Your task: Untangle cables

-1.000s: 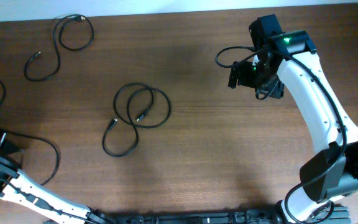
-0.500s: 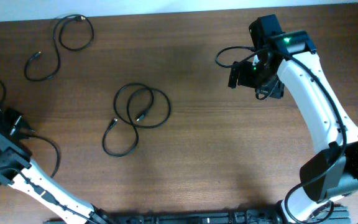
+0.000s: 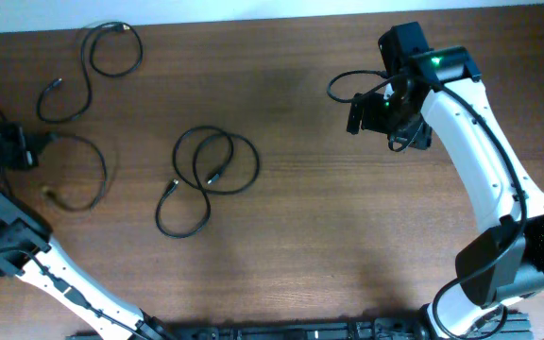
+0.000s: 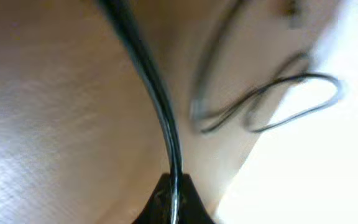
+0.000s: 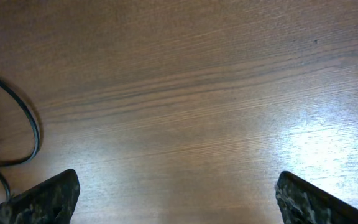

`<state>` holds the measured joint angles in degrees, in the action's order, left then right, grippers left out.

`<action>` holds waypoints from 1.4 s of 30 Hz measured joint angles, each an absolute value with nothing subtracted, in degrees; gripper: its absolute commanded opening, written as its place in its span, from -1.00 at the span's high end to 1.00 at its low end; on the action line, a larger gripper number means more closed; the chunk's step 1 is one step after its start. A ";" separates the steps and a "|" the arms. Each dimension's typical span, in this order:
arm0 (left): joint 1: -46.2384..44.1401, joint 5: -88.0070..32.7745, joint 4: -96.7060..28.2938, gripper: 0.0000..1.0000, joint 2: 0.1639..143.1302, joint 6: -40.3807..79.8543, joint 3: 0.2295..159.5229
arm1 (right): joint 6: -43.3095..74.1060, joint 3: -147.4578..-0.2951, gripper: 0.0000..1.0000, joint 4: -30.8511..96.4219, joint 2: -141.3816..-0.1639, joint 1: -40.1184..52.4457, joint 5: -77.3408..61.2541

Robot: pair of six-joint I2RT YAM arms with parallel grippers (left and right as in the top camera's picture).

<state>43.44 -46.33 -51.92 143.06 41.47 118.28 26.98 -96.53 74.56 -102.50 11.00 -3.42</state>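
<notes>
Several thin black cables lie on the wooden table. An S-shaped cable [image 3: 91,59] is at the far left. A coiled cable [image 3: 208,173] lies left of the middle. My left gripper [image 3: 19,149] is at the left edge, shut on a third cable [image 3: 103,166] that loops off to its right. In the left wrist view the shut jaws [image 4: 173,200] pinch that cable [image 4: 159,102]. My right gripper [image 3: 368,110] is at the far right, open and empty, fingers wide [image 5: 178,198]. A black loop [image 5: 28,127] lies on the table at its left.
The pale table edge [image 4: 316,168] shows close by in the left wrist view, with a blurred cable loop [image 4: 291,106] near it. A thin black loop [image 3: 338,87] curves off the right gripper's left side. The white right arm [image 3: 480,161] spans the right side.
My left gripper has moved from the front left corner toward the far side, dragging its cable, whose loop has shifted up and to the right. The right arm has not moved.
</notes>
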 measured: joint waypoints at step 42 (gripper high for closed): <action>16.78 13.65 -44.64 -0.67 134.93 4.71 118.28 | 26.98 -96.53 -0.97 74.61 -102.50 11.00 -3.42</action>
<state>16.78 13.65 -44.64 134.93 4.71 118.28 26.98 -96.53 74.61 -102.50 11.00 -3.42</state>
